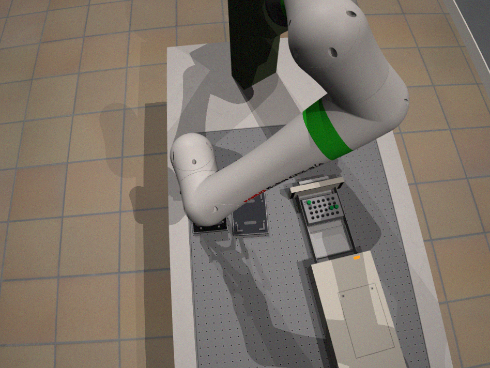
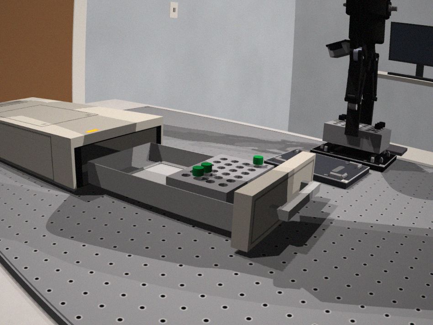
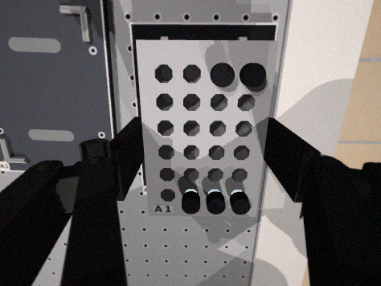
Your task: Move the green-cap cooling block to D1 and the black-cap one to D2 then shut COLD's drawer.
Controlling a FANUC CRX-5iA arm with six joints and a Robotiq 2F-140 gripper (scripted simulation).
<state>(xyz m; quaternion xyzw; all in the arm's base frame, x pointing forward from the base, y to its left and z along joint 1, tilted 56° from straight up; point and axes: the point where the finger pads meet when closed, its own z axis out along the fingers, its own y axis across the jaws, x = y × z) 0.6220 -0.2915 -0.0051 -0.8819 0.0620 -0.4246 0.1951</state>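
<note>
Your gripper [image 2: 351, 131] [image 3: 203, 134], with black linkage fingers, is pinching a grey rectangular cooling block [image 2: 355, 137] [image 3: 205, 140] by its two opposite sides. The block is held above deck slot D2 [image 1: 210, 229] [image 2: 379, 164] [image 3: 201, 31], a black plate with small upright locators; a gap shows beneath it. Its top face carries a grid of round bores and the label "A1". You can count five black-capped tubes: two at one end row, three at the other, beside the label.

The second grey cooling block [image 1: 321, 209] [image 2: 220, 176] sits in the pulled-out drawer [image 1: 348, 237] [image 2: 167, 192], at the handle end. Three green caps [image 1: 308, 202] [image 2: 257, 160] show on it: one near a corner, two side by side. Behind it the drawer floor is bare and pale.

The beige box-shaped cooler COLD [image 1: 356, 308] [image 2: 34, 129] shows its orange lamp [image 1: 356, 257] [image 2: 92, 130] lit. Deck slot D1 [image 1: 250, 215] [image 2: 336, 166] [image 3: 52, 88], a dark plate with angled corner locators, bears no block. In the top view, the white arm [image 1: 261, 166] covers part of both slots.
</note>
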